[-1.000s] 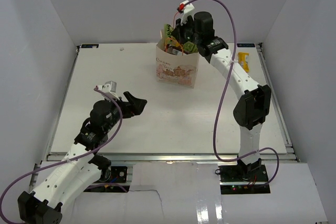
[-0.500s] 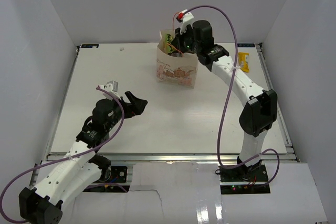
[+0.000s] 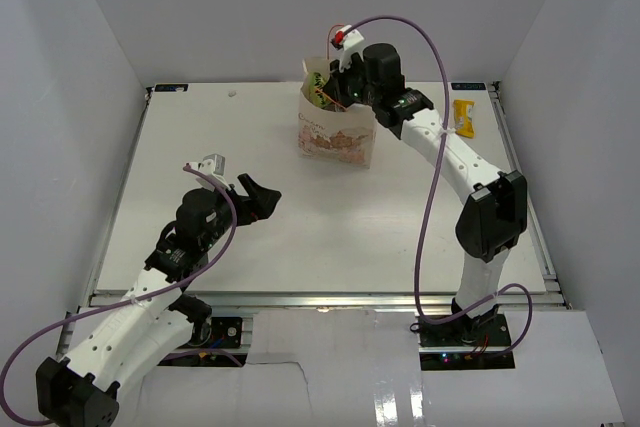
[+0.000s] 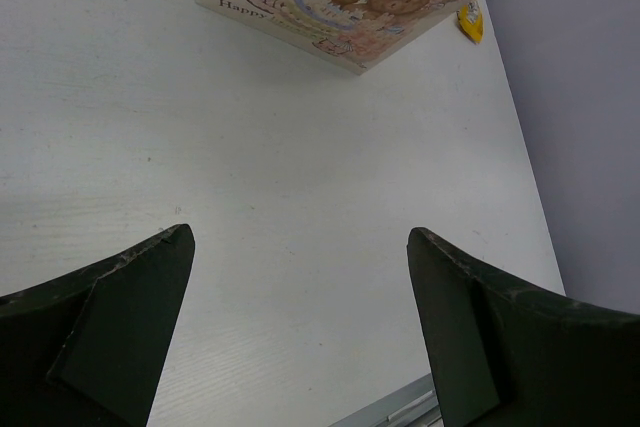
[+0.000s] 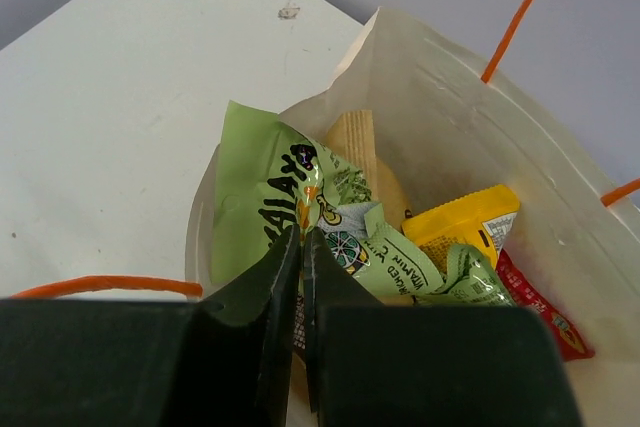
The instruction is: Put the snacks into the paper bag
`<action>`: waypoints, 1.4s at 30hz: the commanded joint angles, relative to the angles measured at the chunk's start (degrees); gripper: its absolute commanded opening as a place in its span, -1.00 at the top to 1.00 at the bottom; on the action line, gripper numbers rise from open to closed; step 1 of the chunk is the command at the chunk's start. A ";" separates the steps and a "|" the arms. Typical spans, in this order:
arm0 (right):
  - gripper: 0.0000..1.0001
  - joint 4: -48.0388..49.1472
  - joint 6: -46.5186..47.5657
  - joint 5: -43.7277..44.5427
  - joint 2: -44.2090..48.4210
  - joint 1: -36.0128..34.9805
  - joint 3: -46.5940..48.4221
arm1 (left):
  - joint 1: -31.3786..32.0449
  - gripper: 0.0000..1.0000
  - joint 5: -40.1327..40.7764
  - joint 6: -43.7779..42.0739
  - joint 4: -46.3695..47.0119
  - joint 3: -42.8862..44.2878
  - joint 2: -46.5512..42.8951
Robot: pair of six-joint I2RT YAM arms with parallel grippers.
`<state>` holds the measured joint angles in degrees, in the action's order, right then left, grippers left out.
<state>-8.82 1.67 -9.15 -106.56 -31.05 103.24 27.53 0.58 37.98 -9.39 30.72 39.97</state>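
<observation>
— Green packet (image 5: 262,187) and others sit inside the paper bag (image 3: 337,137) at twelve o'clock, with the right gripper (image 5: 302,237) pinched shut above them
— Left gripper (image 3: 262,197) gapes empty, and the yellow pouch (image 3: 461,117) at two o'clock is not yet bagged

A white counter (image 3: 300,237) with a faintly grained, matte top fills the middle of the space, boxed in on three sides by plain white panels: a back wall (image 3: 300,7), a left wall (image 3: 60,97) and a right wall (image 3: 590,97). A silver metal rail (image 3: 330,299) runs along the counter's near edge – beyond it lies a glossy white board (image 3: 350,377) catching a bright reflection. A small dark speck (image 3: 232,93) marks the counter near its far edge. The light is soft and even, and shadows are faint.
</observation>
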 commanded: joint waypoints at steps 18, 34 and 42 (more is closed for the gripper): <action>0.25 -1.02 6.15 -1.74 -4.45 1.34 1.61 | -0.19 -0.96 -0.49 -0.36 0.25 0.83 0.11; -0.04 -3.40 1.75 -18.89 6.37 23.65 -3.04 | -0.19 -0.96 -2.77 -1.59 2.44 1.18 3.01; -0.28 -6.47 -0.18 13.37 -2.13 32.18 -5.78 | -0.19 -0.96 -3.83 -1.59 2.62 2.15 5.29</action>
<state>-13.28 2.94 -12.75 -104.95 -0.25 97.38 27.53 -2.09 36.88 -7.94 30.76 44.71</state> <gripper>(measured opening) 0.604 0.977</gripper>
